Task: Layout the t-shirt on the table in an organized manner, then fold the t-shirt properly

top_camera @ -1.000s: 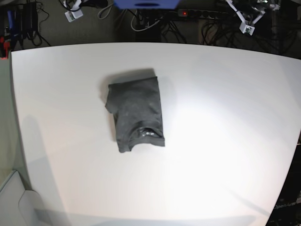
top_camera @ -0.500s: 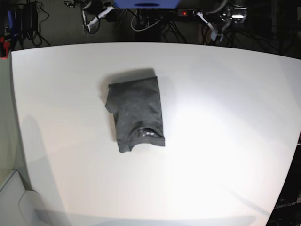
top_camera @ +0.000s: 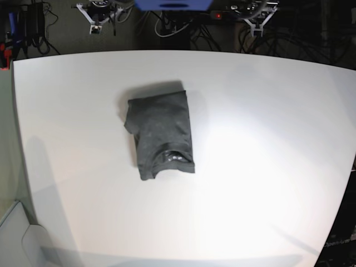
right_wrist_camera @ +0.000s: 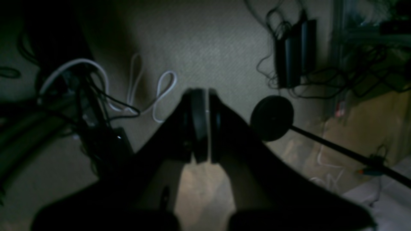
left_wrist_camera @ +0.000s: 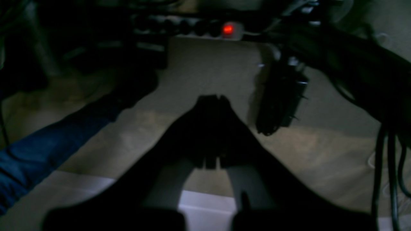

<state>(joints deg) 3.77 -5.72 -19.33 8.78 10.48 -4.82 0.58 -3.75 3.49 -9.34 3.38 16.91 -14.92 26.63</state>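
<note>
The dark charcoal t-shirt (top_camera: 161,133) lies folded into a compact upright rectangle on the white table (top_camera: 267,167), left of centre, with its collar opening at the near end. Both arms are pulled back beyond the table's far edge, well away from the cloth. My right gripper (top_camera: 95,28) is at the top left of the base view and my left gripper (top_camera: 257,29) is at the top right. In the wrist views, the left gripper (left_wrist_camera: 213,98) and the right gripper (right_wrist_camera: 201,91) are shut with nothing between the fingers, hanging over the floor.
Behind the table lie tangled cables and a power strip with a red light (left_wrist_camera: 228,29). A blue box (top_camera: 172,4) sits at the top centre. A black round stand base (right_wrist_camera: 272,118) rests on the floor. Blue cloth (left_wrist_camera: 48,144) shows at the left.
Both grippers have moved lower behind the table's far edge. The t-shirt has not moved.
</note>
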